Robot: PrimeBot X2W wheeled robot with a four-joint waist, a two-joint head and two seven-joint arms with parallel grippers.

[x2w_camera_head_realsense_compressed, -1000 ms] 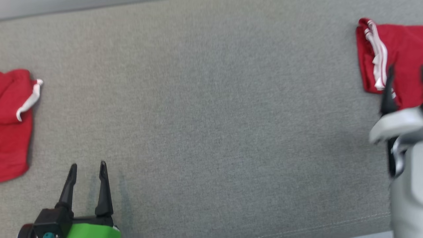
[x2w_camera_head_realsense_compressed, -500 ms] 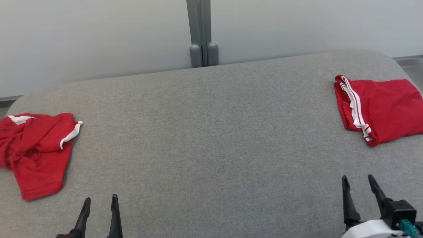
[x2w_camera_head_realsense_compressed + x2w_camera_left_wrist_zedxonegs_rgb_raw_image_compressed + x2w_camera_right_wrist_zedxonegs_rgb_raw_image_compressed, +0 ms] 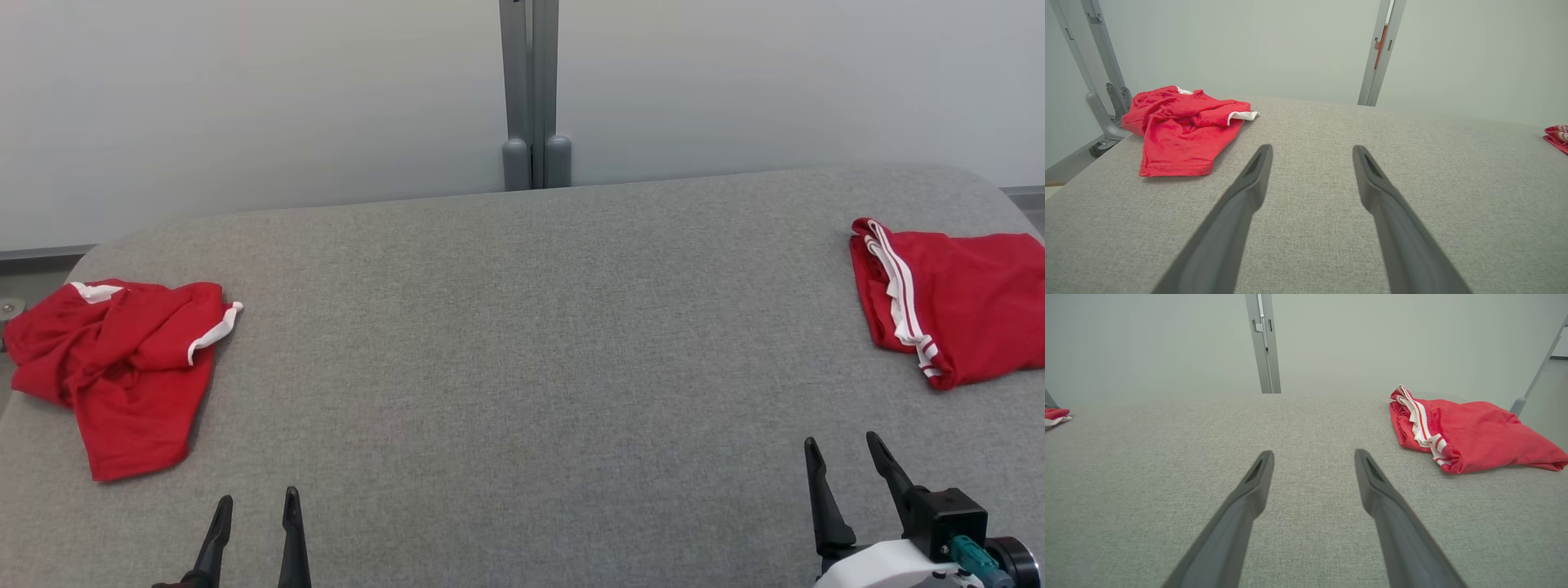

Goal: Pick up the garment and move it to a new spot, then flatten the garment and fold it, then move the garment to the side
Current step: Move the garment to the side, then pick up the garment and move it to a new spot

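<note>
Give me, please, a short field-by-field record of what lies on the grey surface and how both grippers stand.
surface: grey fabric-covered table, pale wall behind it
left side: crumpled red garment with white trim, lying in a loose heap
right side: folded red garment with a white striped band, near the table's right edge
left gripper: open, holding nothing, apart from the crumpled red garment
right gripper: open, holding nothing, apart from the folded red garment
background: grey post behind the far edge

Matt woven grey cloth covers the table [image 3: 522, 367]; the red garment [image 3: 122, 359] is soft, slightly sheeny knit.
</note>
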